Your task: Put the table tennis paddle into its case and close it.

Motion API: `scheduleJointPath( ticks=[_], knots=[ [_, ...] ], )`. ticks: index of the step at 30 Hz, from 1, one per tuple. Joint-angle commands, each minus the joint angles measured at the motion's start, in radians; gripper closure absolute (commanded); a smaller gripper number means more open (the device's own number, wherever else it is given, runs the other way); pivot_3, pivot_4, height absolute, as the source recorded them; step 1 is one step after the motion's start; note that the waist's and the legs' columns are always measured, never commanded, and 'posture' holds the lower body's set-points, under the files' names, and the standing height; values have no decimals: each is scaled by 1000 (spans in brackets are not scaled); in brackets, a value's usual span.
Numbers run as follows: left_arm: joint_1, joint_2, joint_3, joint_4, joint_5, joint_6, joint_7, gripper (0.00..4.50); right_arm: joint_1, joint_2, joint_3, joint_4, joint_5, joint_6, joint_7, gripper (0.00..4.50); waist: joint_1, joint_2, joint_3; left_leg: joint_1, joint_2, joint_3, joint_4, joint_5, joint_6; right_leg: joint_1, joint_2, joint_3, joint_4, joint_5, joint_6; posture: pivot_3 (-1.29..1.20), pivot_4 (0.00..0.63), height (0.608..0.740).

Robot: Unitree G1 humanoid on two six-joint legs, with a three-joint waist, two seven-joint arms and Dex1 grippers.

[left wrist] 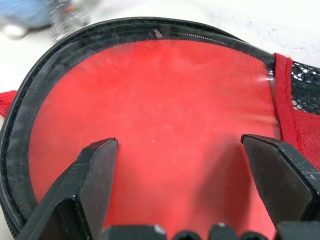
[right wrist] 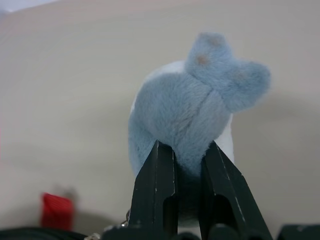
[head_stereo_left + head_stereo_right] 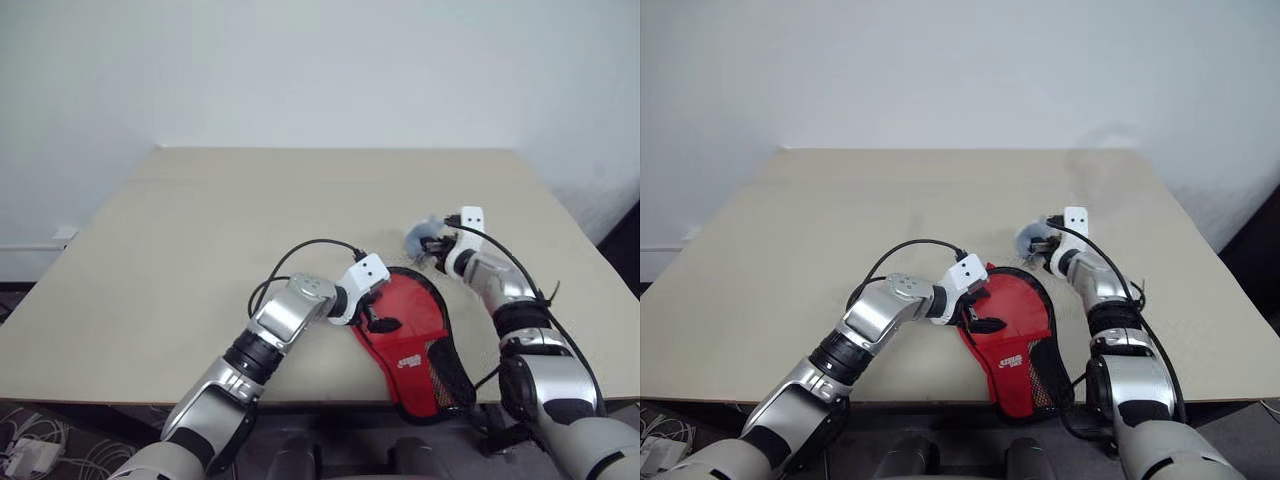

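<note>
From the head camera I saw the table (image 3: 200, 230) with the case (image 3: 412, 345) lying flat at its near edge, at about 5 o'clock from the table's centre. The case's see-through side faced up, the red of the paddle (image 1: 150, 125) showing through it. The round end pointed to 11 o'clock; the narrow mesh end (image 3: 445, 380) pointed to 5 o'clock and reached the table edge.

The left gripper (image 3: 375, 312) was at the case's 9 o'clock rim. Its jaws stood wide apart, holding nothing. In the left wrist view both fingers (image 1: 85, 190) sat over the clear window, one toward each side of the red face. I could not tell whether they touched it.

The right gripper (image 3: 432, 250) was just beyond the case's round end, at about 1 o'clock from it. Its jaws were nearly closed, pinching a blue-grey plush toy (image 2: 190, 115). The toy rose above the fingers (image 2: 157, 190) in the right wrist view.
</note>
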Motion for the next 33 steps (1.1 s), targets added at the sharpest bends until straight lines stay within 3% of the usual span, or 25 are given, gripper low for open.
scheduleJointPath(
  ticks=[1, 14, 25, 30, 31, 33],
  knots=[
    [8, -2, -37, 50, 27, 12, -12, 294, 34, -109, -68, -154, 30, 47, -18, 4416, 5, 1, 0, 0, 0, 0, 0, 0, 0, 0, 0, 0, 0, 0, 0, 0, 0, 740],
    [8, -17, -44, 72, 42, -15, -28, 294, 487, -379, -168, -683, 227, 379, 143, 4419, 62, 2, 0, -1, -8, -9, 6, -3, -3, 6, -1, -1, -3, -5, 1, 0, 0, 740],
    [3, -31, -46, 89, 48, -25, -32, 294, 508, -313, -135, -698, 230, 404, 15, 4429, 65, 2, 0, 0, -8, -9, 6, -3, -3, 6, -1, -1, -4, -5, 1, 0, 0, 740],
    [5, -29, -45, 85, 50, -22, -32, 294, 520, -305, -101, -749, 226, 418, -14, 2706, 60, 1, 0, 0, -8, -9, 6, -3, -3, 6, -1, -1, -4, -5, 1, 0, 0, 740],
    [6, -30, -45, 85, 50, -22, -32, 294, 524, -301, -103, -762, 245, 435, -5, 2706, 58, 1, 0, 0, -8, -9, 6, -3, -3, 6, -1, -1, -3, -5, 1, 0, 0, 740],
    [5, -33, -46, 86, 50, -21, -32, 294, 530, -298, -105, -783, 253, 443, -3, 2160, 55, 1, 0, 0, -8, -10, 6, -3, -3, 6, -1, -1, -3, -5, 1, 0, 0, 740]
  ],
)
